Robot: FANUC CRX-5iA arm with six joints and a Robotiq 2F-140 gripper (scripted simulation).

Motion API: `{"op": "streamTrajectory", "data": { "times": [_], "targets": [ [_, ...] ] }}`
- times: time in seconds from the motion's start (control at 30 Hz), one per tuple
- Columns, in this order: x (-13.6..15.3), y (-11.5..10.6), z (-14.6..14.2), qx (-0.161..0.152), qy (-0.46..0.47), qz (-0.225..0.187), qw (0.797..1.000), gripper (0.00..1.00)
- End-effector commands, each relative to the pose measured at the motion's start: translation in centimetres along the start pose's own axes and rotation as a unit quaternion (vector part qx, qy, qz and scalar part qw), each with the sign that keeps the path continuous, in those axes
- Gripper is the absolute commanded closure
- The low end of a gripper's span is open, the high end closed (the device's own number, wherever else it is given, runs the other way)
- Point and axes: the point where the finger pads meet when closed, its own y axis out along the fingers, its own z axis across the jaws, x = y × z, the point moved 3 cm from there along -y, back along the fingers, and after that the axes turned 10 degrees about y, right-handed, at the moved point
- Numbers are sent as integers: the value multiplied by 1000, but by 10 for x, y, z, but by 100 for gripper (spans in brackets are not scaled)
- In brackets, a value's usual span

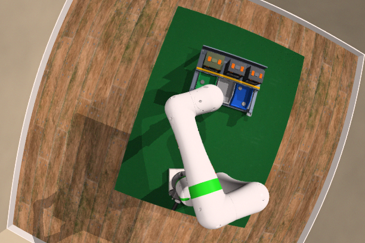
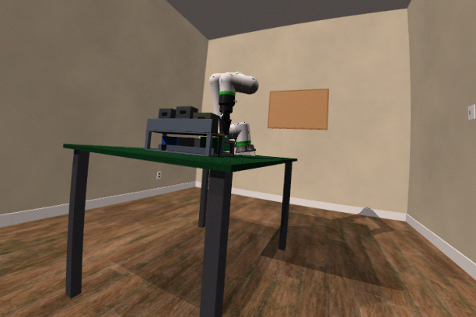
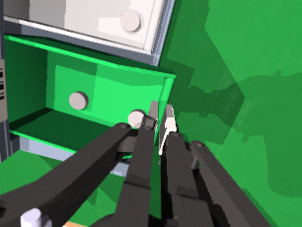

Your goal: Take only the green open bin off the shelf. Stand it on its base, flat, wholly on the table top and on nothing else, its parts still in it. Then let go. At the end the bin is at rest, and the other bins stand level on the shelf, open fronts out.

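The green open bin [image 3: 94, 101] sits in the lower shelf's end slot, with two grey round parts [image 3: 78, 100] inside. My gripper [image 3: 159, 113] is shut on the bin's front wall, one finger inside and one outside. In the overhead view the green bin [image 1: 206, 80] shows partly under my arm's wrist, at the left end of the shelf [image 1: 229, 79]. In the side view the gripper [image 2: 225, 130] reaches down at the shelf's near end.
A white bin [image 1: 225, 89] and a blue bin [image 1: 242, 95] stand beside the green one on the lower shelf. Three dark boxes [image 1: 234, 68] with orange parts sit on the top level. The shelf stands on the green table top [image 1: 215, 136]. My robot base [image 1: 177, 184] is at the table's near edge.
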Motion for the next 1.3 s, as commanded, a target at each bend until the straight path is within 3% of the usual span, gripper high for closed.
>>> {"op": "streamTrajectory", "data": {
  "times": [0.0, 0.2, 0.6, 0.77, 1.17, 1.27],
  "targets": [
    [0, 0, 0, 0, 0, 0, 1000, 100],
    [-5, 0, 29, 0, 0, 0, 1000, 100],
    [-5, 0, 29, 0, 0, 0, 1000, 100],
    [-10, 0, 59, 0, 0, 0, 1000, 100],
    [-10, 0, 59, 0, 0, 0, 1000, 100],
    [-13, 0, 77, 0, 0, 0, 1000, 100]
  ]
}}
